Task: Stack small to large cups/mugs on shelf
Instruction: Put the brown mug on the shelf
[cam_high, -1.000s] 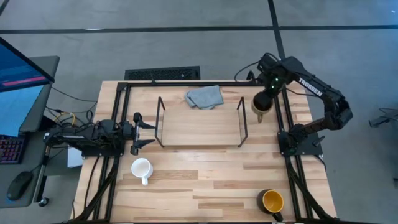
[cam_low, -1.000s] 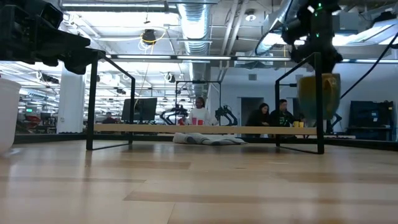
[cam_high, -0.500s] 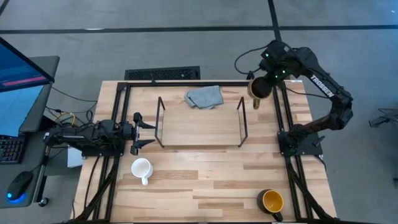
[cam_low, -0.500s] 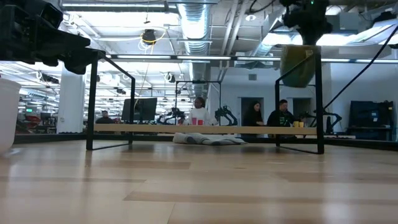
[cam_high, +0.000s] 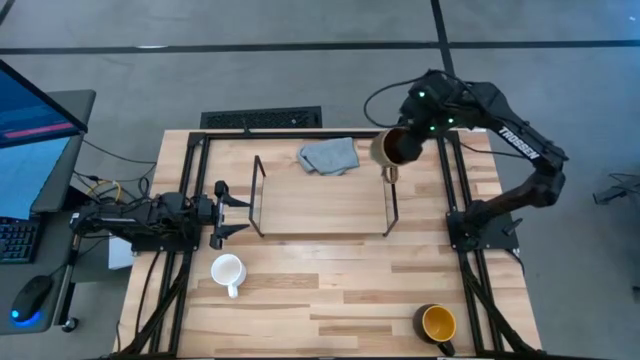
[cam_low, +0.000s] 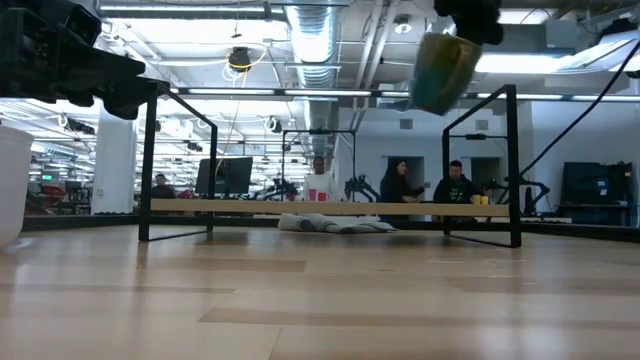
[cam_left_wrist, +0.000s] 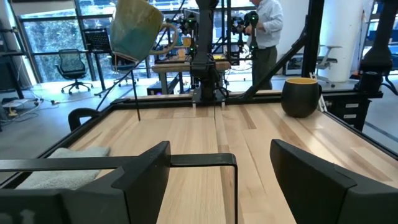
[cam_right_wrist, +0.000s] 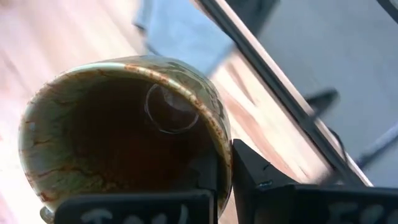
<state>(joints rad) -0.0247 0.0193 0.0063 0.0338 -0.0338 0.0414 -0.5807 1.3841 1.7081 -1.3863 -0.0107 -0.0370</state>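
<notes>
My right gripper (cam_high: 416, 139) is shut on the dark brown mug (cam_high: 397, 147), high above the right end frame (cam_high: 389, 195) of the wire shelf (cam_high: 322, 232). The mug shows tilted in the low view (cam_low: 441, 70) and in the left wrist view (cam_left_wrist: 135, 28). The small white mug (cam_high: 228, 270) stands on the table near the shelf's left front. The dark mug with yellow inside (cam_high: 437, 323) stands near the table's front right corner. My left gripper (cam_high: 240, 213) is open and empty by the shelf's left end. My right gripper holds the brown mug by its wall at the rim (cam_right_wrist: 219, 149), one finger (cam_right_wrist: 208, 174) inside the mug and one (cam_right_wrist: 255, 177) outside. The fingers come from above. The mug hangs lifted clear of table and shelf, tilted, its mouth up.
A grey cloth (cam_high: 328, 155) lies behind the shelf near the table's far edge. A black metal frame (cam_high: 455, 190) edges the table. People stand and sit in the room beyond the table (cam_low: 400, 185). Bare wood lies between the two standing mugs.
My right gripper has carried the brown mug up and then toward the table's left, from outside the shelf's right end to above its right end frame. The mug has risen well clear and has tipped further. My left arm has kept still.
</notes>
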